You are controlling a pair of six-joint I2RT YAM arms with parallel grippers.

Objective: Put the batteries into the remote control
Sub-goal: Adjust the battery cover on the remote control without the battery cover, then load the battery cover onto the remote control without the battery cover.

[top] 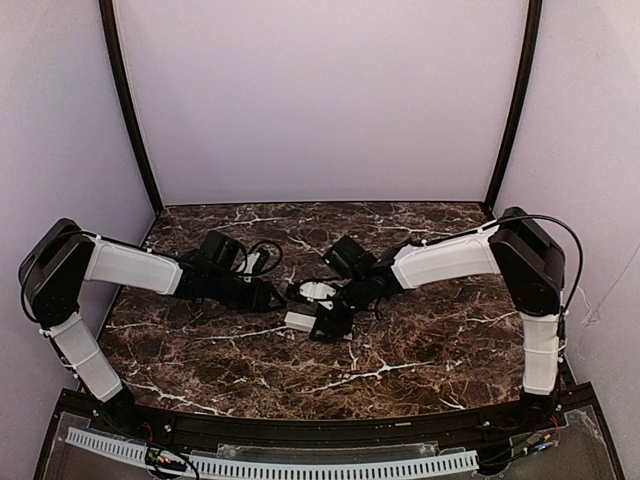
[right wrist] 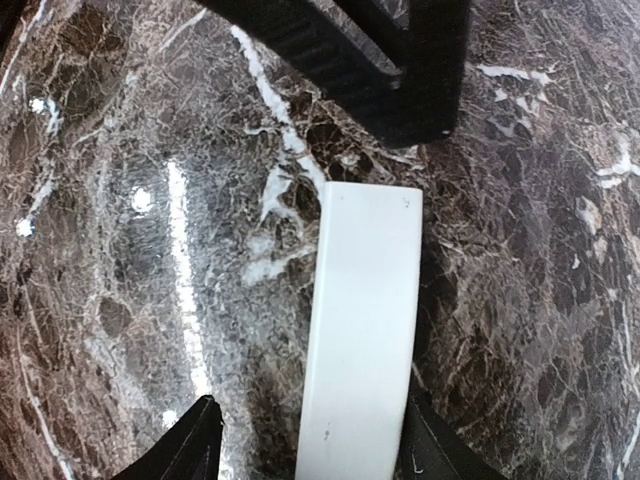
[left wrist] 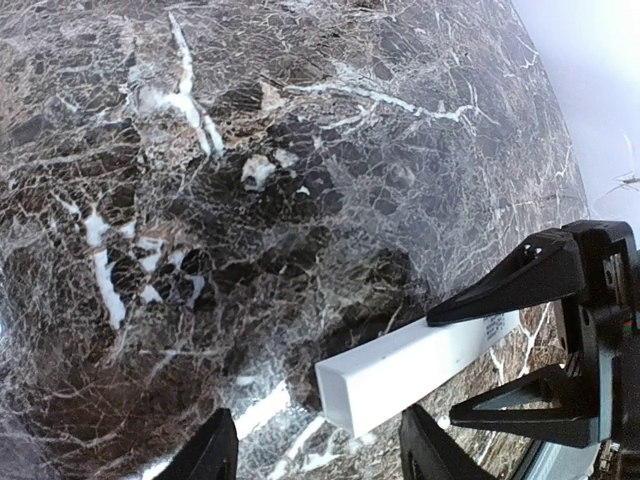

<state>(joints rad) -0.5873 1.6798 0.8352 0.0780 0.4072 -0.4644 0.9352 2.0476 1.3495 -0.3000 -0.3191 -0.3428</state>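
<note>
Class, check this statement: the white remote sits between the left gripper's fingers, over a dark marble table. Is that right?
The gripper is wrong. The white remote sits between the right gripper's fingers, over the dark marble table. The left gripper is open with nothing in it. The left wrist view shows this.

The surface was dark brown marble with white veins, glossy enough to throw pale streaks of glare. Plain, pale lilac walls closed it in on three sides, with black poles at the back corners.
</note>
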